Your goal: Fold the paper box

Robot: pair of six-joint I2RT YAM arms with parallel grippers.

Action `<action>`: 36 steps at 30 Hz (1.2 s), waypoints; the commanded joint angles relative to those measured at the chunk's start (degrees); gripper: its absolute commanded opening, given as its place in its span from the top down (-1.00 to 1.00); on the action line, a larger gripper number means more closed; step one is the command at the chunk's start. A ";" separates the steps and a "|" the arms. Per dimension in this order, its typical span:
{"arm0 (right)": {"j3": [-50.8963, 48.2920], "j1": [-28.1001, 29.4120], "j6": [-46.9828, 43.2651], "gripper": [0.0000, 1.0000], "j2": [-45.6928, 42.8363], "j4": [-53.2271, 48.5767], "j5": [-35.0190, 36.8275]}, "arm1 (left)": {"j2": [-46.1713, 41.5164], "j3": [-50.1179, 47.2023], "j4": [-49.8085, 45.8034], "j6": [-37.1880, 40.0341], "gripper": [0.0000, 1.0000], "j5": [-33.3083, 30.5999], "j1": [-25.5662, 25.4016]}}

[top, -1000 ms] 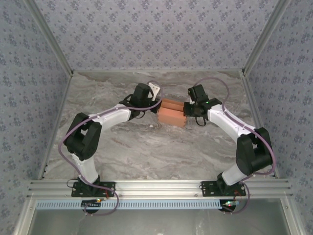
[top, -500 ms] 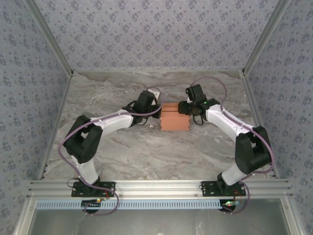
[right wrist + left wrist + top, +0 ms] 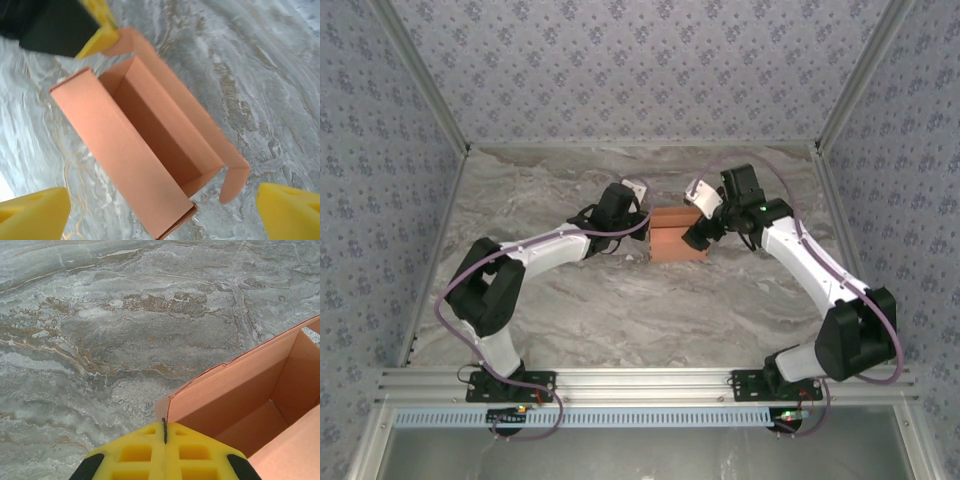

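Flowered grey-blue walls (image 3: pixel 620 70) close in a grey marbled bench (image 3: pixel 570 300) on three sides; the paper box (image 3: pixel 672 240) sits on the bench towards the far side, about midway between left and right, with an arm reaching in from each side.

The box is salmon-orange and open at the top, so its empty inside shows; in the right wrist view one long panel (image 3: pixel 117 160) stands beside the opening, and a small rounded flap (image 3: pixel 235 182) hangs out from one short end.

The left gripper (image 3: pixel 164 426) is at the box's left end; its yellow pads (image 3: pixel 135 452) are pressed together with only a thin dark seam between them; the edge of the box's end wall runs straight into that seam, so the gripper appears to be pinching the cardboard there.

The right gripper (image 3: pixel 696 236) hangs over the box's right end; its two yellow fingers (image 3: pixel 35 212) are spread wide, one at each lower corner of the wrist view, with the box lying below and between them; it has hold of nothing.
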 commanded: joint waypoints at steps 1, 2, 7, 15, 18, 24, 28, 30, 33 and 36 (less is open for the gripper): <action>3.75 0.55 -23.84 -1.00 3.53 -8.55 -3.27 | -2.20 0.89 -0.26 1.41 1.00 0.95 -0.28; 3.35 0.80 -27.27 -1.00 4.05 -7.24 -3.24 | -2.12 0.87 -0.35 1.48 1.00 1.17 -0.24; 2.88 2.18 -36.99 -1.00 7.00 -2.66 -2.02 | -2.16 0.93 -0.48 1.72 1.00 1.64 -0.26; 10.09 3.61 -39.93 -1.00 14.79 -8.00 -1.32 | -2.53 0.73 -0.26 2.26 1.00 2.25 -0.25; 9.82 3.64 -39.05 -1.00 16.02 -5.06 -1.18 | -2.73 0.60 0.01 2.60 1.00 2.81 -0.24; 11.04 3.88 -38.28 -1.00 18.53 -2.77 2.63 | -3.33 -0.05 1.10 3.95 1.00 5.08 -0.29; 11.67 4.17 -37.82 -1.00 19.36 -2.74 4.08 | -3.85 -0.74 2.08 4.70 1.00 6.24 -0.28; 11.46 4.27 -38.00 -1.00 19.30 -2.72 4.63 | -4.04 -1.02 2.33 5.05 1.00 6.51 -0.23; 11.38 4.30 -38.17 -1.00 18.99 -2.72 4.12 | -4.14 -1.24 2.36 5.33 1.00 6.71 -0.22; 11.18 4.21 -38.44 -1.00 18.06 -0.93 2.86 | -4.13 -1.38 2.37 5.66 1.00 7.07 -0.23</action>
